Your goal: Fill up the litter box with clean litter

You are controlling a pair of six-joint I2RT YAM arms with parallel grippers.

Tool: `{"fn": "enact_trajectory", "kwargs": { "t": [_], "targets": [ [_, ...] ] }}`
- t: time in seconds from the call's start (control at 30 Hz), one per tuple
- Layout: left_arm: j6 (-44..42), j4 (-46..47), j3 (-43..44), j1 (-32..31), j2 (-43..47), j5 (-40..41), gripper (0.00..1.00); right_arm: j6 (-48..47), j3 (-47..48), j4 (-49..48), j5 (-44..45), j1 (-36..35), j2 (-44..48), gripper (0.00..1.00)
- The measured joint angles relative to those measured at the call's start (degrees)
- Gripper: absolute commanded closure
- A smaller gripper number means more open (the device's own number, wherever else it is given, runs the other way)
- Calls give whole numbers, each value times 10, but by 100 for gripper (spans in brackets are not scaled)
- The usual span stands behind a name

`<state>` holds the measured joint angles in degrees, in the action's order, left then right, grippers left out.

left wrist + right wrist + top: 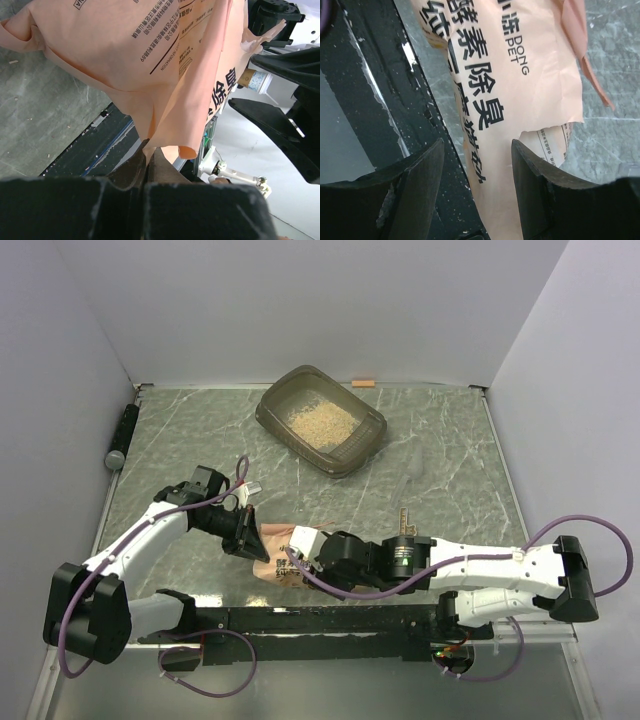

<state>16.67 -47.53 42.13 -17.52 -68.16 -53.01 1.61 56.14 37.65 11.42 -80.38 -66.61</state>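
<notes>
2 arms (140, 535) fold inward, left claw (148, 148) pinching bag (115, 55) (right claw (477, 150) spread).

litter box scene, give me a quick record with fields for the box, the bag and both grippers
litter box: far centre of the table
litter: pale tan layer inside the litter box
bag: pink, near edge, apart from the litter box, between the two grippers
left gripper: jaws shut on a fold of the bag
right gripper: jaws open, bag between them
</notes>
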Motion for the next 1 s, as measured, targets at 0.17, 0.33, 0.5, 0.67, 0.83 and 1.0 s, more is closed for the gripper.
{"fn": "enact_trajectory", "kwargs": {
  "t": [0.17, 0.33, 0.5, 0.67, 0.83, 1.0],
  "targets": [
    [0, 0, 0, 0, 0, 0, 99, 1, -19, -12, -1, 0, -11, 38],
    [0, -1, 0, 0, -3, 0, 99, 5, -42, -20, -3, 0, -12, 41],
    [0, -3, 4, 0, -8, 0, 99, 11, -65, -39, -4, 0, -12, 47],
    [-1, -6, 10, -2, -13, 1, 99, 20, -78, -42, -4, 0, -14, 81],
    [-10, -12, 27, -2, -20, 5, 97, 30, -77, -43, 2, 8, -26, 100],
    [-47, -19, 100, -2, -20, 27, 88, 38, -66, -38, -3, 34, -31, 100]
  ]
}}
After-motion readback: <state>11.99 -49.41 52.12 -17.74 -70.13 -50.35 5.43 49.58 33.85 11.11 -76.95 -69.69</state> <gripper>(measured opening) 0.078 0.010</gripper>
